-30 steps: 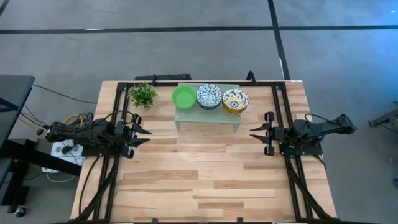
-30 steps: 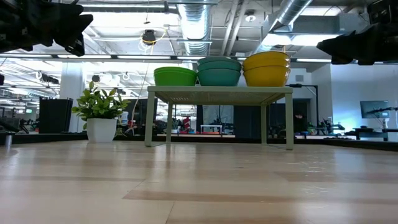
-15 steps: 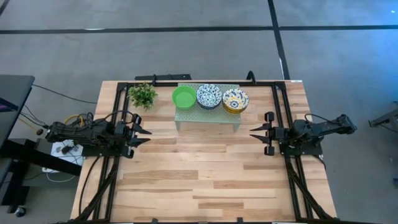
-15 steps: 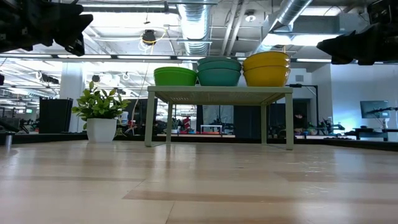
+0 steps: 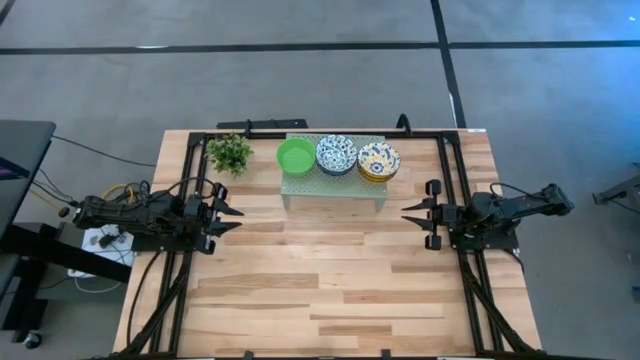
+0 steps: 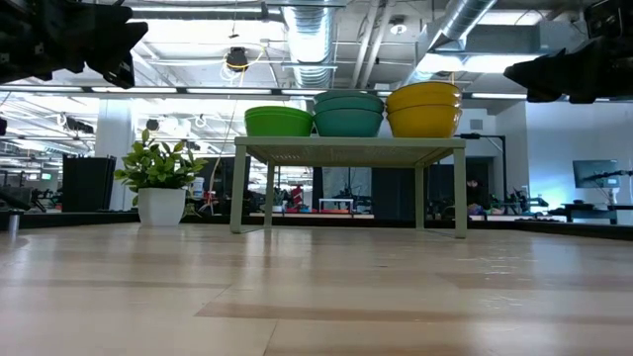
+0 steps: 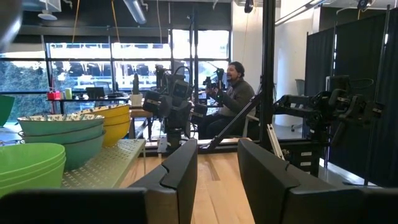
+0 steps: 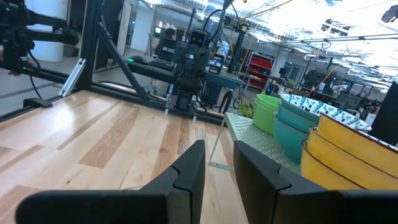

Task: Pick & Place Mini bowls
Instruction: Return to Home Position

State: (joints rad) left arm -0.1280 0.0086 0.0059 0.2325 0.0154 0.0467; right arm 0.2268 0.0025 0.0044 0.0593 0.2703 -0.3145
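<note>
Three stacks of mini bowls sit side by side on top of a pale green perforated rack [image 5: 333, 178] at the table's far side: plain green [image 5: 295, 155], white with blue pattern [image 5: 336, 154], and yellow-and-blue [image 5: 378, 159]. The low view shows their outsides: green [image 6: 279, 121], teal [image 6: 348, 114], yellow [image 6: 424, 109]. My left gripper [image 5: 236, 212] hovers open at the table's left edge, my right gripper [image 5: 406, 213] open at the right edge. Both point inward and stand well clear of the rack. Both wrist views show the stacks beside the open fingers [image 7: 217, 171] [image 8: 219, 168].
A small potted plant [image 5: 230, 153] stands left of the rack. Black frame rails [image 5: 448, 190] run along the table's left, right and far sides. Bare wood [image 5: 320, 270] spreads between the arms and toward the near edge. A person [image 7: 233, 99] sits in the room beyond.
</note>
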